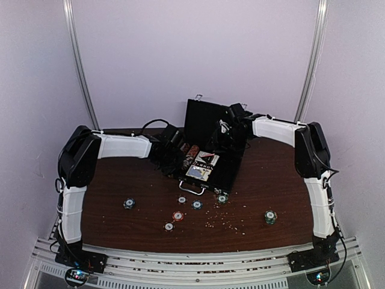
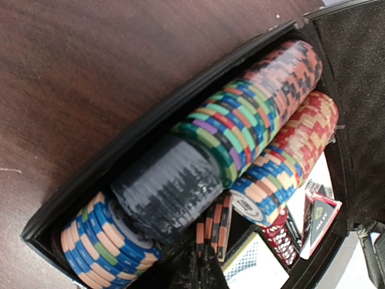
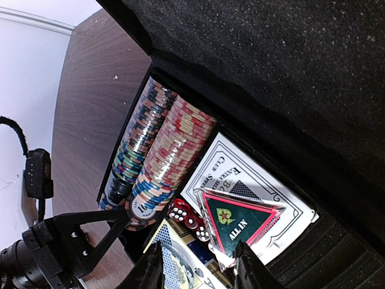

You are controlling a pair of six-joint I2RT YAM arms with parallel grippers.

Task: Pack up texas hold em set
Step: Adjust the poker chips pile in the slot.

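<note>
On the brown table [image 1: 283,180] the black case [image 1: 227,171] lay open at the middle of the far edge, lid up. The left claw [image 2: 201,271] was closed beside the chip rows [image 2: 252,120] packed inside. The right claw [image 3: 201,253] hung over the card decks [image 3: 240,174], jaws apart, gripping nothing. Loose chips [image 1: 178,215] dotted the table toward the near edge. Red dice [image 3: 186,214] sat between the chip rows and the decks.

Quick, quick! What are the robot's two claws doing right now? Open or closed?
Left gripper: closed, nothing seen held.
Right gripper: open, fingers apart over a card deck, not clearly gripping anything.
</note>
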